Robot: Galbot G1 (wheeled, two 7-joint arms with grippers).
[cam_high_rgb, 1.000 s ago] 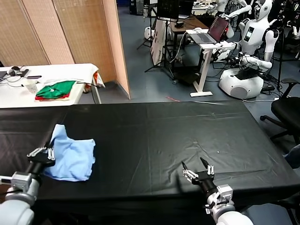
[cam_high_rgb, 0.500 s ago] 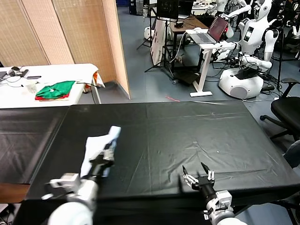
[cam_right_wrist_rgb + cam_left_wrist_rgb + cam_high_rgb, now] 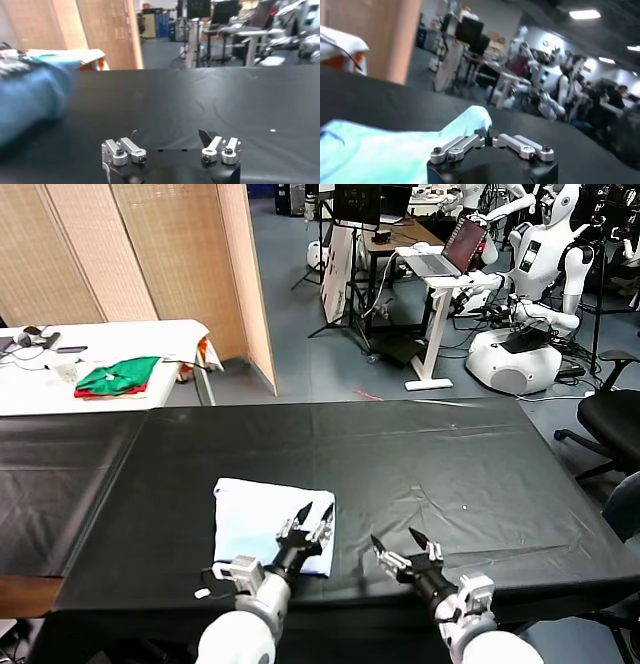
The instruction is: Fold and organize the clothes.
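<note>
The pale blue T-shirt (image 3: 262, 522) lies as a flat folded rectangle on the black table (image 3: 450, 474), near its front edge and left of centre. My left gripper (image 3: 314, 512) hovers at the shirt's near right corner, its two fingers partly apart and nothing held between them. From the left wrist the blue cloth (image 3: 380, 150) spreads just beyond the left gripper (image 3: 486, 132). My right gripper (image 3: 395, 537) stands open over bare table to the right of the shirt. The right wrist view shows this gripper (image 3: 168, 134) empty, with the shirt (image 3: 30, 95) off to one side.
A white side table (image 3: 150, 334) at the back left carries folded green and red garments (image 3: 118, 376). Wooden screens (image 3: 150, 244) stand behind it. Past the table's far edge are a laptop stand (image 3: 445, 269), white robots (image 3: 540, 254) and an office chair (image 3: 610, 419).
My left arm swung from the table's far left to its front middle with the shirt, which now lies flat and folded. Its fingers have parted. The right gripper shifted slightly left.
</note>
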